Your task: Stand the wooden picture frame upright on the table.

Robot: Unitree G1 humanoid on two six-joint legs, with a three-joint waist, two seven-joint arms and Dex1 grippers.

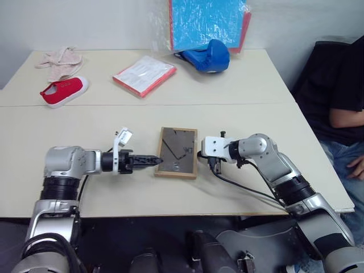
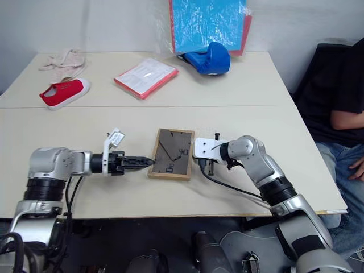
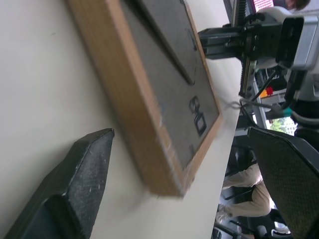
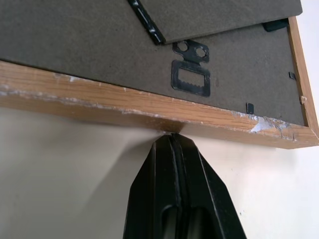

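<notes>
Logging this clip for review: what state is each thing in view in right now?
wooden picture frame: lying flat, back panel up, not yet stood upright
left gripper: fingers open, at the frame's left edge
right gripper: fingers shut, tips against the frame's right edge
red shoe: resting on its sole
booklet: closed, flat
blue board: leaning on the wall

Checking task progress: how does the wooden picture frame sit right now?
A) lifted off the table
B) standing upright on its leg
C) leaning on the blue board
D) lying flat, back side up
D: the wooden picture frame lies flat on the table, grey back and clips facing up.
</notes>
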